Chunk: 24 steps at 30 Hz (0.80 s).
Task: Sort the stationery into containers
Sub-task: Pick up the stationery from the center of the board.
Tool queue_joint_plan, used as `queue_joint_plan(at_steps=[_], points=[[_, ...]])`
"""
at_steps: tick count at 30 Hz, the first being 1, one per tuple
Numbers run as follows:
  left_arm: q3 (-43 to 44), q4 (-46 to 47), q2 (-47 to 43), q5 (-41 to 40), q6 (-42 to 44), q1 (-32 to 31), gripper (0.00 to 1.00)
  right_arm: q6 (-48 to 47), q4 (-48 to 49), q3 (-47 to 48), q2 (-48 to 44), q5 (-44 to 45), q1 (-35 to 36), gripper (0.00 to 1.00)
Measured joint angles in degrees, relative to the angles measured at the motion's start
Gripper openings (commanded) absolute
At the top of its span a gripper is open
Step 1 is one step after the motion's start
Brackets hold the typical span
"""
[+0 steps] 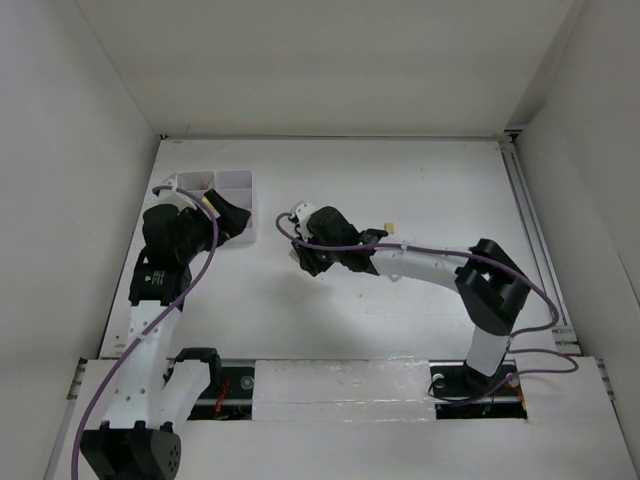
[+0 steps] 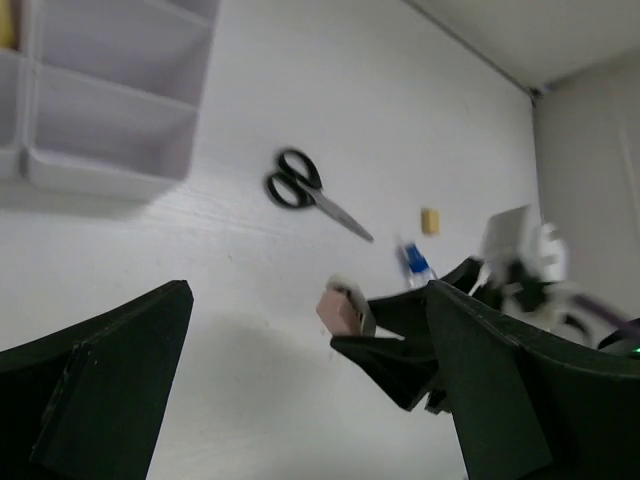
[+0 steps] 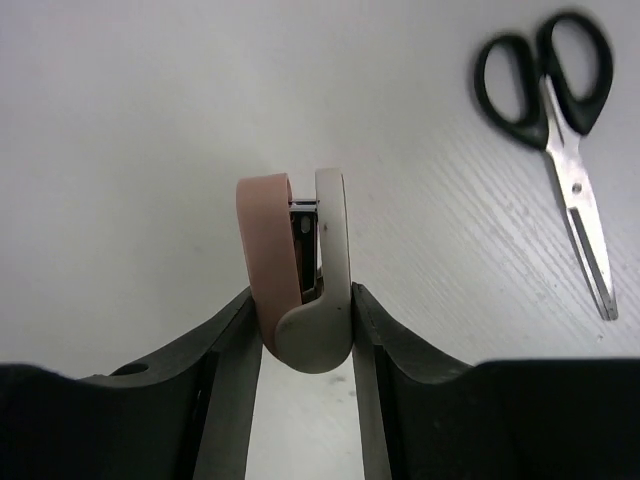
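Observation:
My right gripper (image 3: 300, 305) is shut on a small pink-and-white stapler (image 3: 300, 270) and holds it just above the table; it is near the middle of the table in the top view (image 1: 303, 258). The left wrist view shows that stapler (image 2: 343, 308) in the right fingers. Black-handled scissors (image 3: 555, 110) lie on the table beside it, also in the left wrist view (image 2: 300, 185). A blue-capped clear tube (image 2: 413, 262) lies past them. The white organiser tray (image 1: 235, 185) stands at the far left. My left gripper (image 1: 222, 212) hovers over its near edge, open and empty (image 2: 310, 400).
A small tan piece (image 1: 390, 229) lies on the table right of the right gripper, seen too in the left wrist view (image 2: 430, 221). Something yellow (image 2: 8, 25) sits in one tray compartment. White walls close the table on three sides.

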Motion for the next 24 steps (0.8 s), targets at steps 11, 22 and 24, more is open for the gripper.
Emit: queue_joint_plan(at_steps=[11, 22, 24], points=[[-10.99, 11.43, -0.79, 20.74, -9.68, -0.02, 0.97, 17.73, 16.79, -0.28, -6.1, 8.13, 8.33, 0.0], [-12.74, 14.01, -2.51, 23.19, -11.02, 0.0, 0.74, 20.98, 20.59, 1.73, -5.86, 12.13, 9.38, 0.0], [-12.83, 14.01, -2.67, 23.17, -11.13, 0.0, 0.63, 21.29, 20.59, 1.73, -5.86, 12.15, 9.4, 0.0]])
